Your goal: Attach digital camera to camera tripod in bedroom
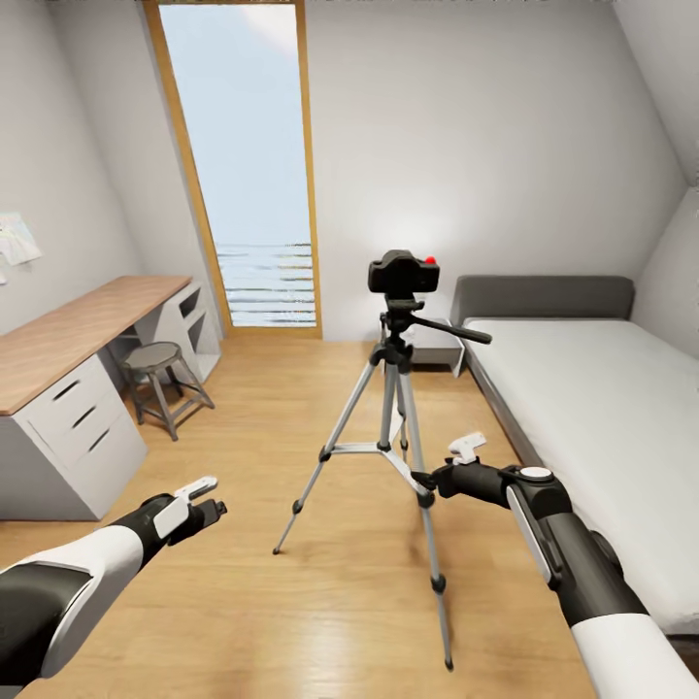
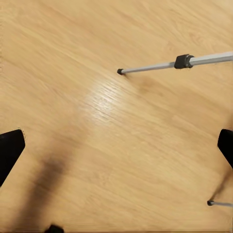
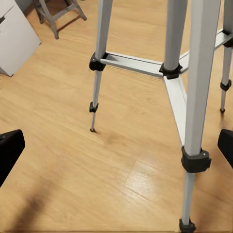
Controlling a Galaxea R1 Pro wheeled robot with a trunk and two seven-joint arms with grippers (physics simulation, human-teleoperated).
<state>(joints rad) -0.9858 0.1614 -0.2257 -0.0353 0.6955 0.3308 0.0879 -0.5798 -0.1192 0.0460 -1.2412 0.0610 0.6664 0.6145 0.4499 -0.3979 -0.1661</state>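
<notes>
Standing mid-floor in the bedroom (image 1: 340, 621), the camera tripod (image 1: 393, 427) carries the digital camera (image 1: 402, 274) on its head, red button at the camera's right top, pan handle (image 1: 449, 330) angled right toward the bed (image 1: 592, 388). Head view alone gives the camera, the bed, the tall window (image 1: 250, 165), the desk (image 1: 68, 335) and the stool (image 1: 163, 381) on the far left. Right wrist view gives the tripod's lower spreader and leg joints (image 3: 171, 71) at close range, plus a corner of the desk drawers (image 3: 14, 36) and the stool's legs (image 3: 56, 12); the tripod's top is cut off there. Left wrist view gives wood floor (image 2: 97, 121), one leg end (image 2: 160, 66) and a second foot tip (image 2: 210, 202). Left gripper (image 1: 206, 497) hangs low at near left, well apart from the tripod, fingers spread, empty. Right gripper (image 1: 456, 464) sits just beside the near right leg, fingers (image 3: 9, 150) parted, holding nothing. Whether the camera is locked onto the head: cannot tell.
</notes>
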